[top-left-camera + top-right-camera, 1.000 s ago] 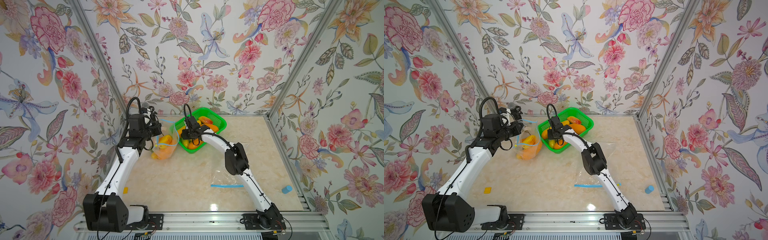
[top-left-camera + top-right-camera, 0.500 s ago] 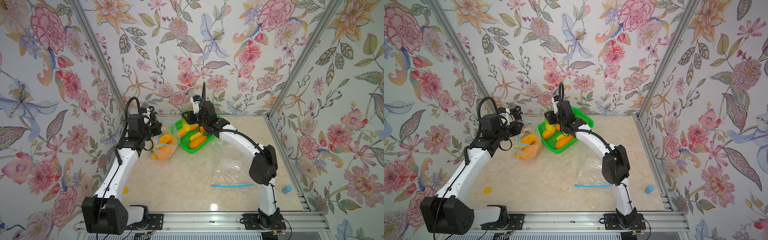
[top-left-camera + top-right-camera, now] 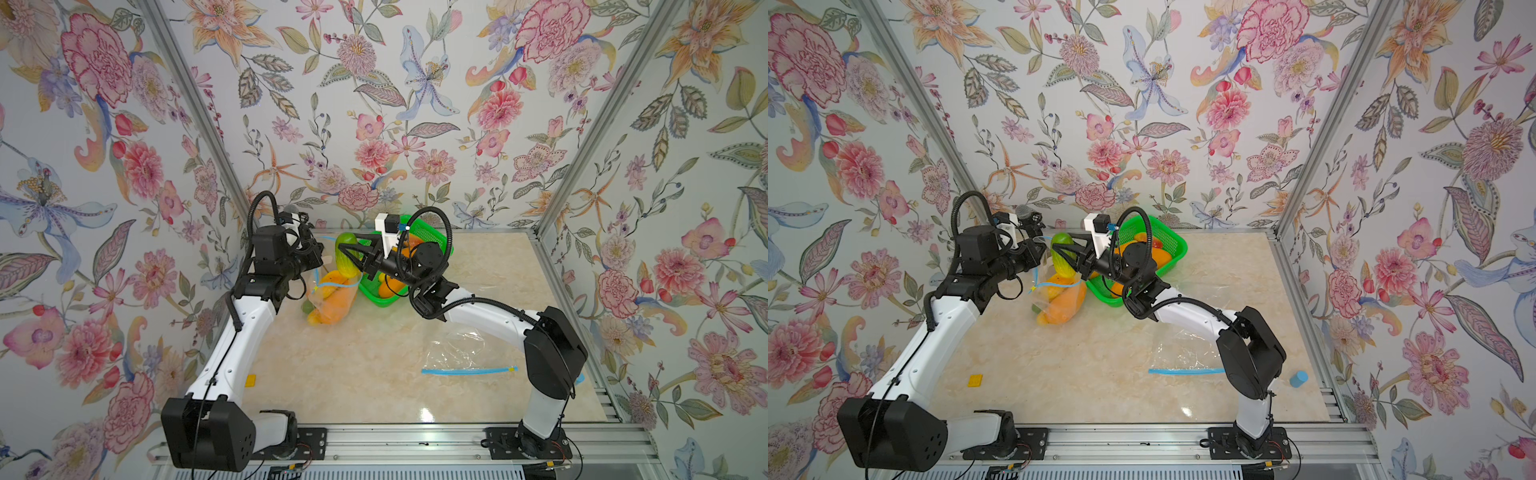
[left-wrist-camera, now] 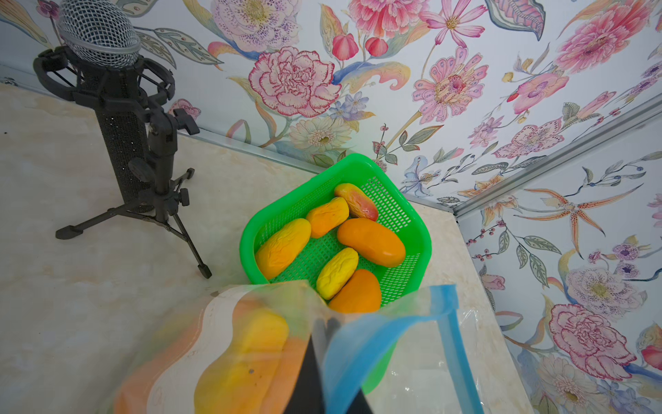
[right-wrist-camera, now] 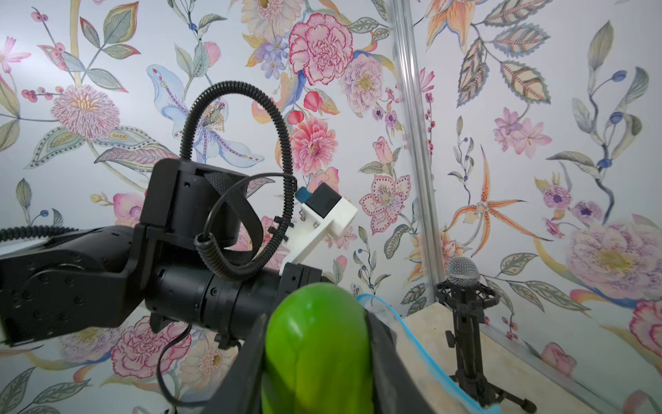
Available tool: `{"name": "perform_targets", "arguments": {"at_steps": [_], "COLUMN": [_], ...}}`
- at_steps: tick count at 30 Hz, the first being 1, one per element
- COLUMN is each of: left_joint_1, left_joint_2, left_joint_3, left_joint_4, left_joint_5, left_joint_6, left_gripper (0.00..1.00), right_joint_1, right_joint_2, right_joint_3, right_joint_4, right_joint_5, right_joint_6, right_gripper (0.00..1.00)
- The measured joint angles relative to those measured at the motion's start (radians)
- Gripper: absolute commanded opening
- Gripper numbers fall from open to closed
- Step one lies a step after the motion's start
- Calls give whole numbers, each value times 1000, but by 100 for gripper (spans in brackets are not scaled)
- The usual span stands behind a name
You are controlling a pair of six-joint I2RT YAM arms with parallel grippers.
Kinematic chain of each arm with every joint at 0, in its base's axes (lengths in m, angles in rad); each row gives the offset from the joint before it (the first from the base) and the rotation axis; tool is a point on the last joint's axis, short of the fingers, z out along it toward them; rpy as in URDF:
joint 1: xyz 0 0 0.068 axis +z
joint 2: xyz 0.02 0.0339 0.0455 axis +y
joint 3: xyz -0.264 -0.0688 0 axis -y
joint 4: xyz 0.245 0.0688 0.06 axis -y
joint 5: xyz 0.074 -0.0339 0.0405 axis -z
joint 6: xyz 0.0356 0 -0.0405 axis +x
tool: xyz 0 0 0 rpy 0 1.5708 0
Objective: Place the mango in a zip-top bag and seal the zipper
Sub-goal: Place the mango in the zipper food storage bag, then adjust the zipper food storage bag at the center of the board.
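Tabletop (image 3: 353, 365): right gripper (image 3: 349, 258) partly hides green mango (image 3: 346, 240).

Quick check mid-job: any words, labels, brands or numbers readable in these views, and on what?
No readable text in any view.
The green plastic mesh basket, the clear blue-zippered bag holding mangoes and the black microphone show none.
The small yellow square on the tabletop is too small to tell.

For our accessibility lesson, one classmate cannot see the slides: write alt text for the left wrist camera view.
The left gripper pinches the blue zipper rim of a clear zip-top bag holding mangoes. Behind it, a green basket of six loose mangoes sits on the marble table, with a tripod-mounted microphone nearby and floral wallpaper behind.
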Motion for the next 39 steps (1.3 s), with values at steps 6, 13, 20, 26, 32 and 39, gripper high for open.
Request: {"name": "perform_targets", "arguments": {"at_steps": [6,13,20,26,32,39], "left_joint_1": [-3,-6,-70,-116,-276,-372], "left_joint_2": [-8,-13,-33,-138,-135,-84], "left_joint_3": [0,0,47,71,128,127], "left_joint_4": [0,0,-86,-174,-219,-224], "left_joint_5": [0,8,5,-3,11,61], "left_joint_6": [-3,-3,73,181,262,297], "left_gripper": [0,0,0,0,0,0], "right_joint_1": [-6,-50,-141,-159,-172,-172], "right_joint_2": [82,17,-307,-527,-571,-592], "right_joint_3": [7,-5,-119,-202,-297,-384], "right_joint_4": [-20,-90,-326,-571,-699,-747], "right_joint_5": [-8,-55,-148,-206,-267,-293], "right_joint_6": [-34,-82,-345,-760,-966,-1033], "right_gripper": [75,86,98,100,99,88]}}
